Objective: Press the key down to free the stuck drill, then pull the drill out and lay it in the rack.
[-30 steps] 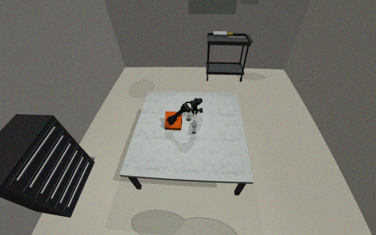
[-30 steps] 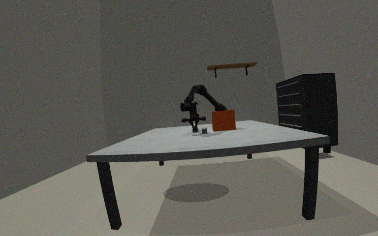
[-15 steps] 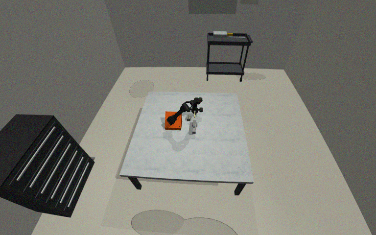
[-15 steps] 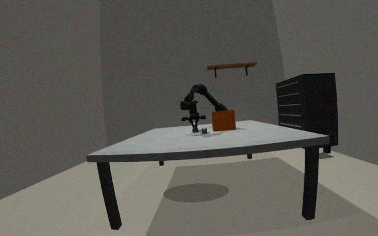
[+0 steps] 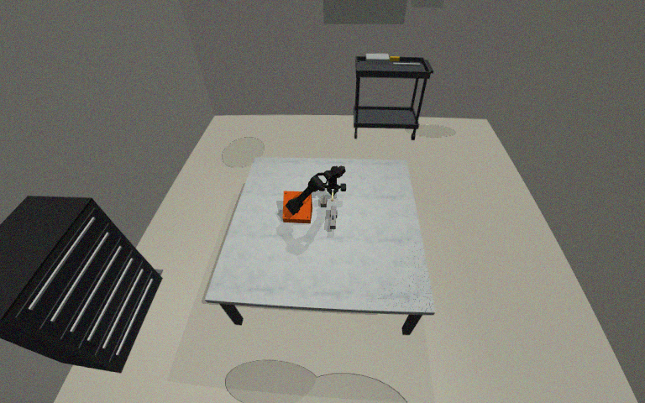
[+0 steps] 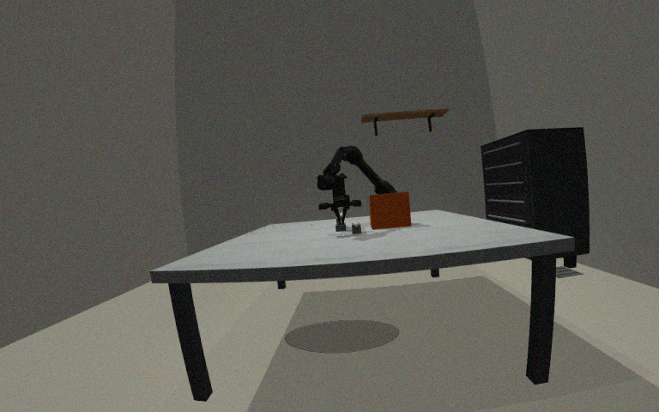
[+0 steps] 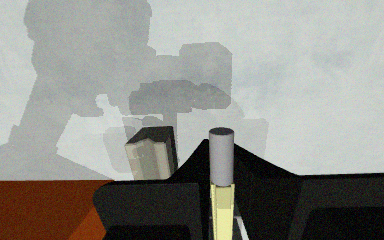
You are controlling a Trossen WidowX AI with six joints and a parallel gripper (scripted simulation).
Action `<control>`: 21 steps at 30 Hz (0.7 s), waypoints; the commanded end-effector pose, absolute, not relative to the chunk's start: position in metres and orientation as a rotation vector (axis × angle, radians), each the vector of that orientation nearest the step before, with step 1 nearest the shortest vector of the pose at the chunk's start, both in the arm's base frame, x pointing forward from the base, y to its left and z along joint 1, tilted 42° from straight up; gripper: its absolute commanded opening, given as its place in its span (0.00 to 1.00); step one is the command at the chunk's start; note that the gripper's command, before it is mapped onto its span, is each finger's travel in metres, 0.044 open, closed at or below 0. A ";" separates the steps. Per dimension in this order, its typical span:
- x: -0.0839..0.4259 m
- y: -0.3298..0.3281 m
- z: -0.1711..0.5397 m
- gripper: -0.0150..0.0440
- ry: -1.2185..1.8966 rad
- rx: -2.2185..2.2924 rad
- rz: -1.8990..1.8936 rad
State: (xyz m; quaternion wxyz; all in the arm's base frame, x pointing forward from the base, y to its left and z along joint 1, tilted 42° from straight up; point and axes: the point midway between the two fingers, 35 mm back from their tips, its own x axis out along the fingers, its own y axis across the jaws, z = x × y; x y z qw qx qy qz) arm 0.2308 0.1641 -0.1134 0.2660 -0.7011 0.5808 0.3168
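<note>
Between the closed fingers of the pincer [image 7: 222, 200], gripping the drill [image 7: 221, 165]: grey round shank sticking out past the fingertips, pale yellow part pinched lower down between the dark fingers. Pointing straight down at the table top [image 5: 361, 265] in the exterior view, with the drill [image 6: 341, 215] hanging upright below the wrist and its lower end near or on a small dark block [image 6: 341, 226]; not possible to tell whether touching it. Just beside that block, toward the orange base, sitting a second small grey block [image 6: 356, 228], apart from the pincer. Showing to the left of the drill in the wrist view, a beige-and-dark block [image 7: 151, 152] standing tilted in the frame, close to the left finger but not between the fingers. Lying below the pincer in the top view, a pale grey piece [image 5: 331, 219] on the table, too small to name as rack or key.

Rising from the orange base [image 6: 389, 209] behind and to the side of the pincer, the arm [image 6: 361, 167] sloping up to a high elbow, then folding down through the wrist so that the pincer [image 6: 341, 214] is hanging vertical. Reaching diagonally away from the orange base [image 5: 296, 206] in the top view, with the pincer [image 5: 332, 193] off the base's corner.

Farther out: standing beyond the table a black cart [image 5: 390, 95], to one side a black drawer cabinet [image 6: 536, 179], and hanging on the wall above the arm a wooden shelf [image 6: 403, 115].
</note>
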 end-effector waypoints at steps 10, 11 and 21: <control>0.205 0.165 -0.115 0.25 1.570 -1.889 0.857; 0.203 0.165 -0.115 0.25 1.570 -1.889 0.858; 0.183 0.166 -0.116 0.25 1.570 -1.889 0.859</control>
